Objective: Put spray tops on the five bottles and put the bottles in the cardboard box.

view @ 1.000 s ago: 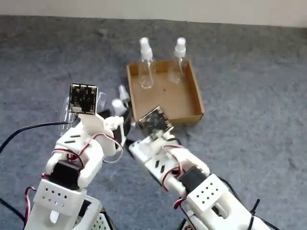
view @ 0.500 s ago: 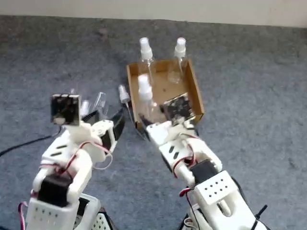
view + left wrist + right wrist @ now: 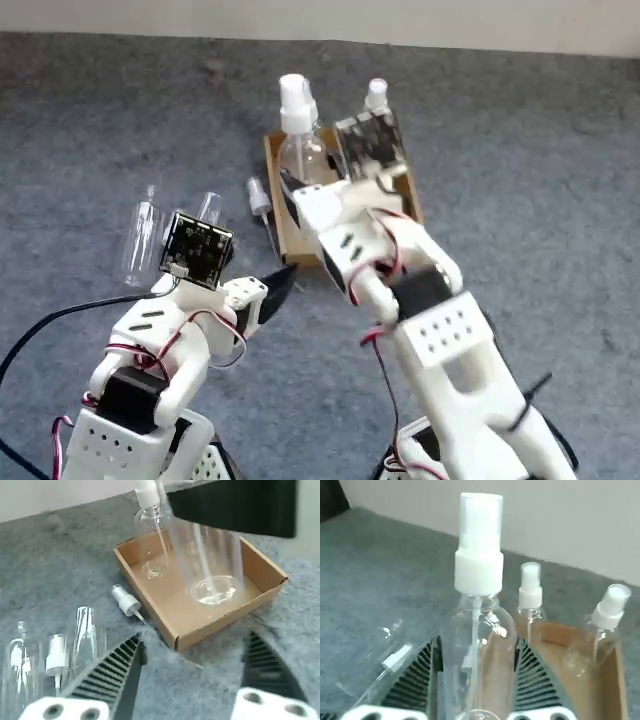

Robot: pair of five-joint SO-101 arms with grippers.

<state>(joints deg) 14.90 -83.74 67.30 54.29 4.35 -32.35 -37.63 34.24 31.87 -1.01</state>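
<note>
Over the cardboard box [image 3: 277, 205], near the far side of the worktop [image 3: 520, 150], the right tool [image 3: 476, 662] is clamped around the body of a clear bottle [image 3: 479, 635]. That bottle stands upright with a white spray top already on its neck. Its base hangs in the air, well above the floor of the box. Two more capped bottles [image 3: 530, 600] stand upright along the box's far wall, apart from each other.

The left tool [image 3: 195, 655] sits nearer the arms' bases, its jaws spread wide and holding nothing, just short of the box's near wall.

Beside the box on the left arm's side, two uncapped bottles [image 3: 87, 635] lie on their sides. A loose spray top [image 3: 125, 600] lies between them and the box, and another spray top [image 3: 55, 655] lies between the two bottles.

The worktop is covered in a coarse grey carpet-like fabric. A pale wall [image 3: 320, 20] runs along its far edge, and a black cable [image 3: 50, 315] trails across the fabric by the left arm.
</note>
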